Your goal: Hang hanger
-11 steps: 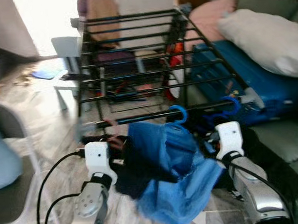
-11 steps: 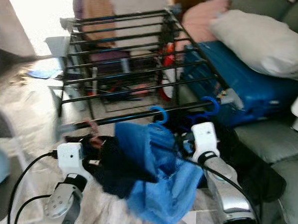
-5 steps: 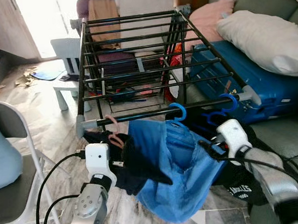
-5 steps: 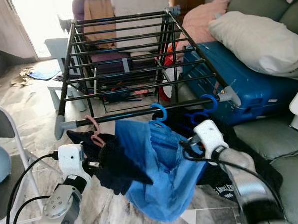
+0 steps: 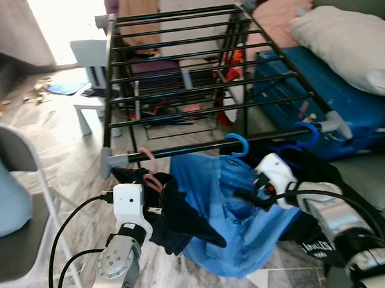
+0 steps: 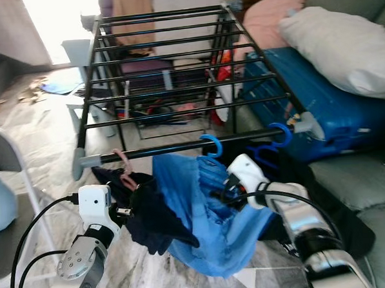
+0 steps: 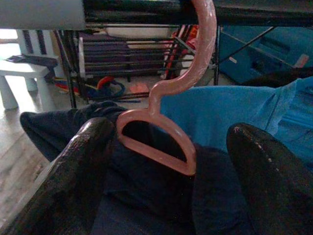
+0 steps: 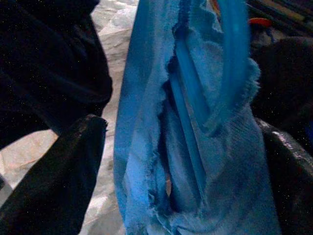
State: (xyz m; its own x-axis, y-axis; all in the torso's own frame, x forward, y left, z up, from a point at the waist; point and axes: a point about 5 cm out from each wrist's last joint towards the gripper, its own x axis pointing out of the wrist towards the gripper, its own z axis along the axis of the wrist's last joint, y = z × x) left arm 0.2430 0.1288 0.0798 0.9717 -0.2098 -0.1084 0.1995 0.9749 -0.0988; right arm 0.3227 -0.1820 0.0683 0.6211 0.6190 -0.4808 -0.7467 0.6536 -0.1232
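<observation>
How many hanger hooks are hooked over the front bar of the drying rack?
3. The pink hook is near the bar's left end, above the dark garment; a blue hook above the blue garment; another blue hook near the right end. Garments may hide more.

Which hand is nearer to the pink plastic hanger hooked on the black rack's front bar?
Left. The left hand sits just below the pink plastic hanger, fingers open either side of its neck. The right hand is further along the bar, at the blue garment.
</observation>
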